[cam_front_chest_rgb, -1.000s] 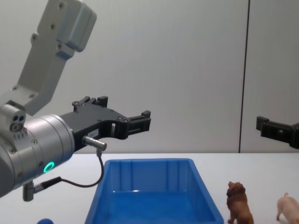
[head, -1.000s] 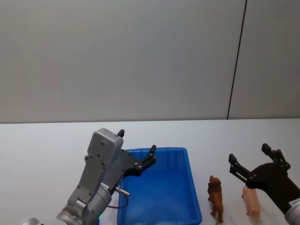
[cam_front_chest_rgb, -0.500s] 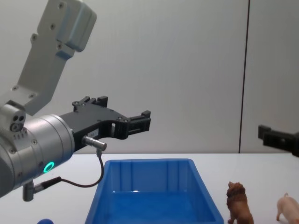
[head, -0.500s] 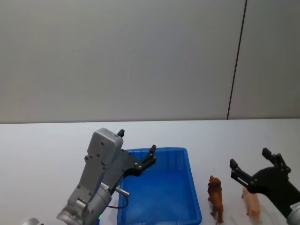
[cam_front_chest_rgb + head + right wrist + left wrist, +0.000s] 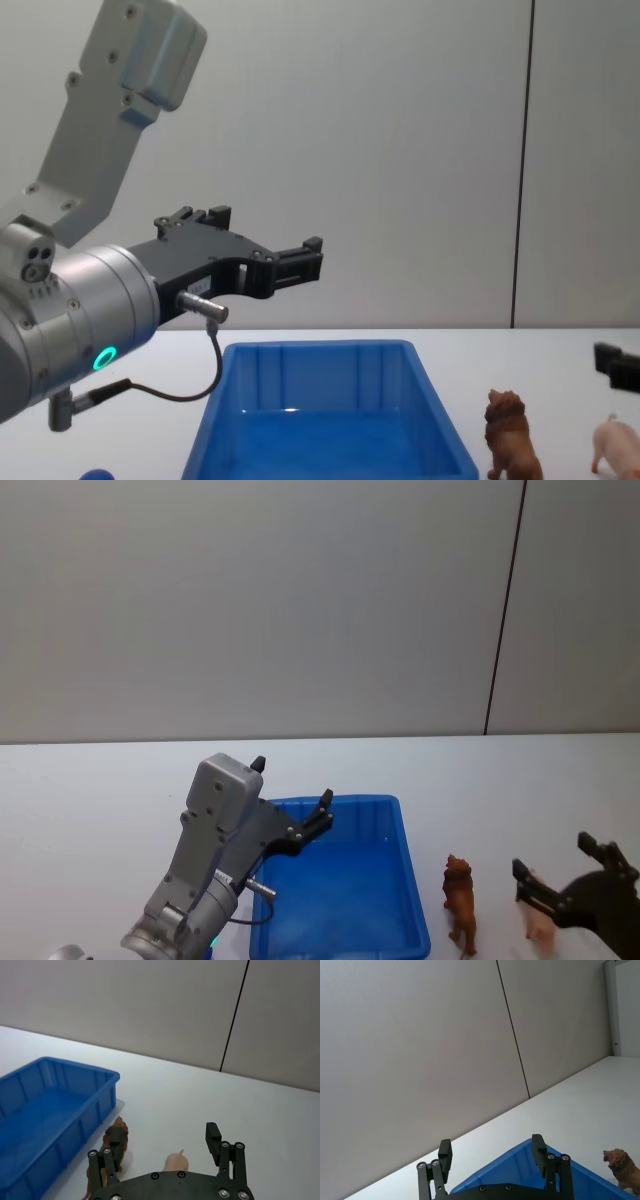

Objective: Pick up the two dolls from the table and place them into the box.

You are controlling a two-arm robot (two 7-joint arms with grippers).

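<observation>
Right gripper [image 5: 552, 852] lower, over pig [image 5: 541, 928].

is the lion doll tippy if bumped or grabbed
Likely tippy: the lion stands upright on thin legs. Probably stiff and light, seemingly plastic. The open right end effector hangs over the pig beside it, so a finger might knock it; the left end effector hovers over the box.

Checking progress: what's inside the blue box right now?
The box shows a bare floor; lion and pig stand outside on the table, right gripper open over the pig. The left gripper hides its near-left corner.
</observation>
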